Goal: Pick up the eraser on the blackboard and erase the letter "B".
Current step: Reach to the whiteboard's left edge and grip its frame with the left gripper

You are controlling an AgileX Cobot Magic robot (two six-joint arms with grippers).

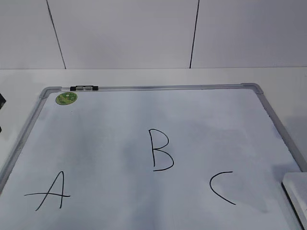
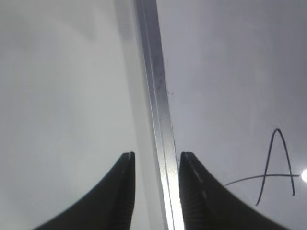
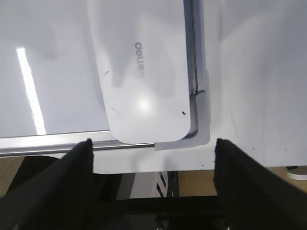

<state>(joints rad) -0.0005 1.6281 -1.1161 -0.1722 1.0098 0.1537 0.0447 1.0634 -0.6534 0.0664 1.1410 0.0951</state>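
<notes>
The blackboard (image 1: 120,143), a white board with a grey frame, lies flat on the table. The letter "B" (image 1: 159,149) is drawn at its middle, with "A" (image 1: 50,191) to the left and "C" (image 1: 221,188) to the right. The white eraser (image 1: 297,194) lies at the board's near right corner, and it fills the upper middle of the right wrist view (image 3: 141,72). My right gripper (image 3: 152,146) is open, just short of the eraser's near end. My left gripper (image 2: 157,158) is part open over the board's left frame (image 2: 160,120).
A black-and-clear marker (image 1: 84,88) sits on the board's far frame beside a round green sticker (image 1: 66,98). The table's near edge (image 3: 158,163) shows below the board corner in the right wrist view, with floor beyond. A white wall stands behind.
</notes>
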